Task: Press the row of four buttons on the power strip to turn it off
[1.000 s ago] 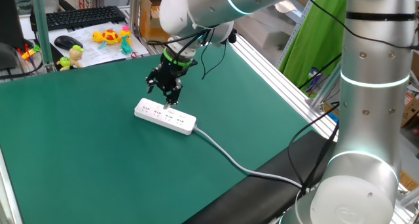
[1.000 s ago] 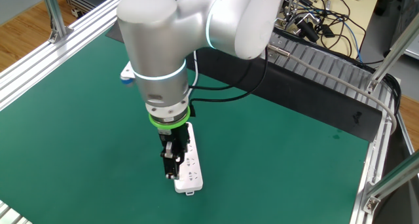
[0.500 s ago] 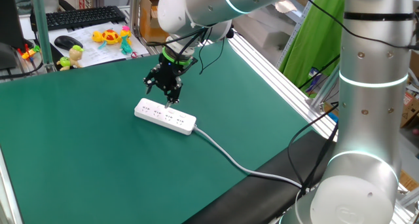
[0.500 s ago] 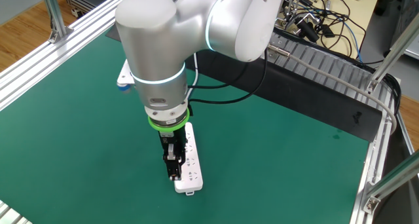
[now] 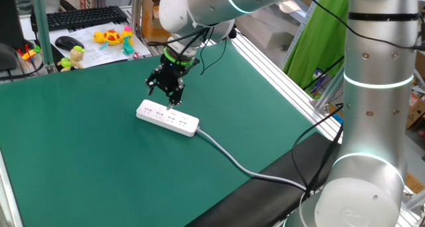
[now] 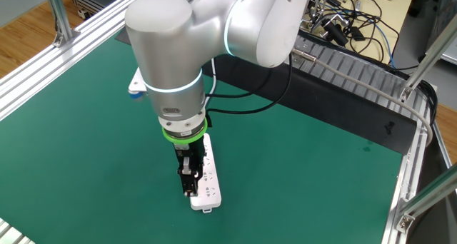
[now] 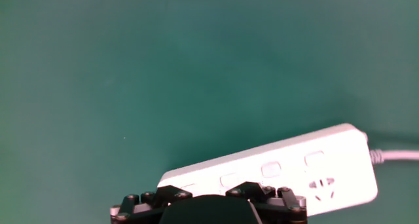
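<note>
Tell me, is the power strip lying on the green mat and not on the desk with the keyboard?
Yes, the power strip lies flat on the green mat, well apart from the black keyboard on the desk behind.

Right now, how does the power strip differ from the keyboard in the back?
The power strip is white; the keyboard is black. The strip lies on the green mat under the gripper; the keyboard sits off the mat, on the desk behind it. The strip trails a thick white cable; no keyboard cable shows. Both are long and flat.
</note>
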Tool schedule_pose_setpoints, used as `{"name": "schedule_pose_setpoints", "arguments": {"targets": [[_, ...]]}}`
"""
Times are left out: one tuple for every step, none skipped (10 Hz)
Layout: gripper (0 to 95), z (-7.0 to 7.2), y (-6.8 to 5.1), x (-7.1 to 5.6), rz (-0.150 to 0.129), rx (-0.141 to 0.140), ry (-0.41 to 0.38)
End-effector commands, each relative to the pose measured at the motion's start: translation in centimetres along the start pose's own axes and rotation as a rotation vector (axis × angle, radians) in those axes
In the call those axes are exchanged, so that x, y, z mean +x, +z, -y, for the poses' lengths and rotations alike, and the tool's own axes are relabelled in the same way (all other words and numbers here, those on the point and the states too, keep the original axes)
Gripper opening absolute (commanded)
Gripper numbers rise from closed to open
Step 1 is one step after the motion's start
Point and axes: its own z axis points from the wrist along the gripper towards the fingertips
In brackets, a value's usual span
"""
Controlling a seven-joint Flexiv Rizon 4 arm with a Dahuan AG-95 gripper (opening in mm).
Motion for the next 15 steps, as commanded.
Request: {"name": "schedule_pose_setpoints", "arguments": {"targets": [[76.0,0.02,-0.06,0.02,0.010,-0.009,0.317],[76.0,0.02,-0.06,0.02,0.016,-0.008,0.338],[76.0,0.02,-0.06,0.02,0.022,-0.007,0.343],[95.0,0.02,-0.06,0.02,0.035,-0.004,0.341],[95.0,0.02,-0.06,0.02,0.034,-0.004,0.334],[95.0,0.02,-0.06,0.02,0.037,-0.003,0.317],[95.0,0.02,-0.06,0.02,0.042,-0.002,0.294],[95.0,0.02,-0.06,0.02,0.049,-0.002,0.266],[95.0,0.02,-0.06,0.02,0.051,-0.002,0.250],[95.0,0.02,-0.06,0.02,0.056,0.003,0.162],[95.0,0.02,-0.06,0.02,0.055,0.002,0.100],[95.0,0.02,-0.06,0.02,0.062,-0.006,0.044],[95.0,0.02,-0.06,0.02,0.073,-0.004,-0.012],[76.0,0.02,-0.06,0.02,0.079,0.004,-0.086],[76.0,0.02,-0.06,0.02,0.086,-0.009,-0.117]]}}
